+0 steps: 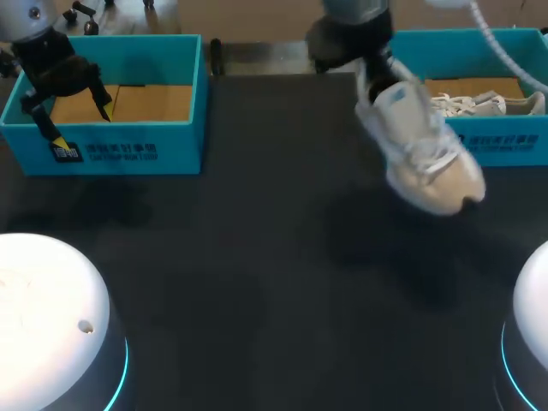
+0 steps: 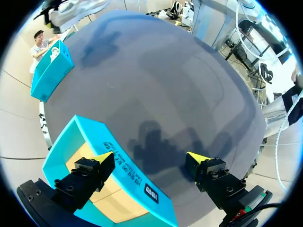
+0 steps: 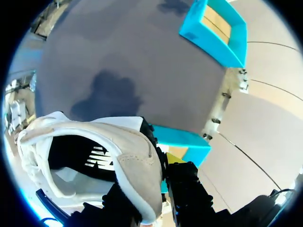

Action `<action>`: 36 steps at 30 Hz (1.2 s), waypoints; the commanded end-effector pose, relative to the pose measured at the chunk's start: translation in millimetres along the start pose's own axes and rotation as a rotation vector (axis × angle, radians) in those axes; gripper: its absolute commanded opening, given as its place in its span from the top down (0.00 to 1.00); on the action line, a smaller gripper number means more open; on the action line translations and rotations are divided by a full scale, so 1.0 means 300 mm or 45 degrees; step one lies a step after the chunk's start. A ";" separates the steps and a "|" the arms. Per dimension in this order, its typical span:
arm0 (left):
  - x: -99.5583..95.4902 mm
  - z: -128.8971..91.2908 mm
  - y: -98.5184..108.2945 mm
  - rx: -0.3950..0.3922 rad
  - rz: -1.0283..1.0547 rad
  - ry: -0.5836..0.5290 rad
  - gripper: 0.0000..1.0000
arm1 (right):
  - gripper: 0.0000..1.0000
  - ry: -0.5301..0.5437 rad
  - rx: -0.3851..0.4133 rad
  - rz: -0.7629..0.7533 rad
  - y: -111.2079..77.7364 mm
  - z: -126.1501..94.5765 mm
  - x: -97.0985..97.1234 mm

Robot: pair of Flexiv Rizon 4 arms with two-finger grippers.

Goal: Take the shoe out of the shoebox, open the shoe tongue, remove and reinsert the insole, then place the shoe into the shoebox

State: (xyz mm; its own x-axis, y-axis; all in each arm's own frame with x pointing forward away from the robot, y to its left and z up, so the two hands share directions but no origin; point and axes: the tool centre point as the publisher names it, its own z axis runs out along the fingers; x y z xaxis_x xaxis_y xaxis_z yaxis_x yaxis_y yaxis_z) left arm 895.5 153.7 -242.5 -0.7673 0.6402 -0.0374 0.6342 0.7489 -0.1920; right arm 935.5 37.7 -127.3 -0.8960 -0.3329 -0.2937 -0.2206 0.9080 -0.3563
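A white and beige shoe (image 1: 424, 150) hangs tilted above the dark table, toe toward the front, just in front of the right blue shoebox (image 1: 514, 141). My right gripper (image 1: 372, 73) is shut on its heel collar. In the right wrist view the heel of the shoe (image 3: 132, 165) sits between the black fingers (image 3: 189, 189), and the dark insole shows inside. A second shoe (image 1: 479, 104) lies in the right shoebox. My left gripper (image 1: 79, 124) stands open and empty over the front wall of the left blue box (image 1: 128, 150); its yellow fingertips (image 2: 102, 158) straddle that wall (image 2: 118, 161).
The left blue box (image 3: 218, 28) holds only its cardboard floor. Two white domed bases (image 1: 43, 317) stand at the table's front corners. The dark tabletop (image 1: 274, 257) spreads between the boxes and the front edge.
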 end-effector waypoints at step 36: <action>0.001 -0.001 0.001 -0.002 0.001 0.002 0.00 | 1.00 0.145 -0.161 0.034 -0.759 0.374 -0.384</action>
State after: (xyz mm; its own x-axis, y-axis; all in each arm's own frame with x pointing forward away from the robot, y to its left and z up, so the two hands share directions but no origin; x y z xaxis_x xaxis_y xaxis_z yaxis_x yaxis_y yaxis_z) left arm 895.5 153.8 -242.5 -0.7674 0.6400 -0.0374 0.6341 0.7491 -0.1919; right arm 1099.5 -158.7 -112.5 -0.9141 -0.3036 -0.2690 -0.2301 0.9343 -0.2724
